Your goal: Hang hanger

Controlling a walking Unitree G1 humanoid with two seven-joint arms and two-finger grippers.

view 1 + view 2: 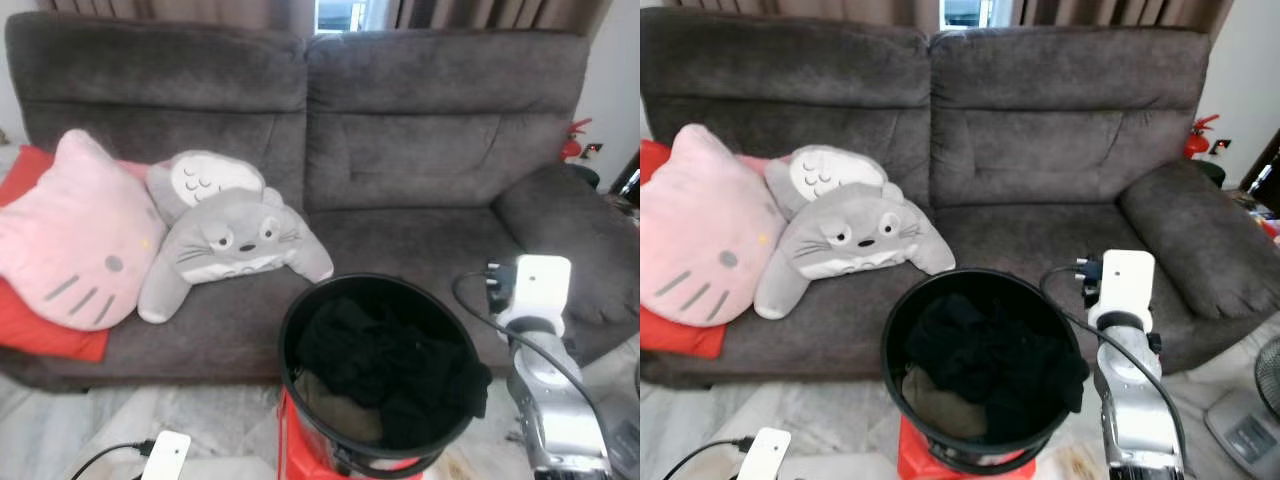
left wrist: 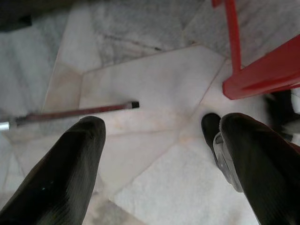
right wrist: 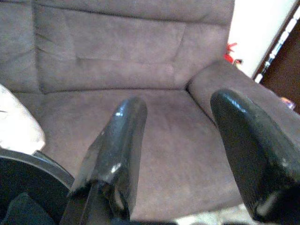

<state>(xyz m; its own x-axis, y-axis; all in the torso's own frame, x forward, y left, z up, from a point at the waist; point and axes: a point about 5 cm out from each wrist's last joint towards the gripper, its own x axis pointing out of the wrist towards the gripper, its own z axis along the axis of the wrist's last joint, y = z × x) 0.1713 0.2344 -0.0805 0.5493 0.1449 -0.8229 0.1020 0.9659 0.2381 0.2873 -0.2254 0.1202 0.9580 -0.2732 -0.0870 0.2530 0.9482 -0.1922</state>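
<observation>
Right arm (image 1: 550, 400), lower right of head views: silver metal forearm, rounded segments, dark joint seams. White rectangular block (image 1: 1123, 282) at wrist end, rounded corners, small dark dot on face. Black cable (image 1: 478, 300) loops from dark plug beside block, trails down along silver shell.

Left arm: white block (image 1: 168, 456) at bottom left edge, thin black cable attached.

Right tool (image 3: 187, 145): two long black fingers, glossy, scuffed, pale chips near tips.

Left tool (image 2: 159, 164): two broad matte black fingers; grey object on floor behind one.

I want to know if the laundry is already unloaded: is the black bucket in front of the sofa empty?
No, the black bucket holds a heap of dark clothes with a lighter piece beneath.
</observation>
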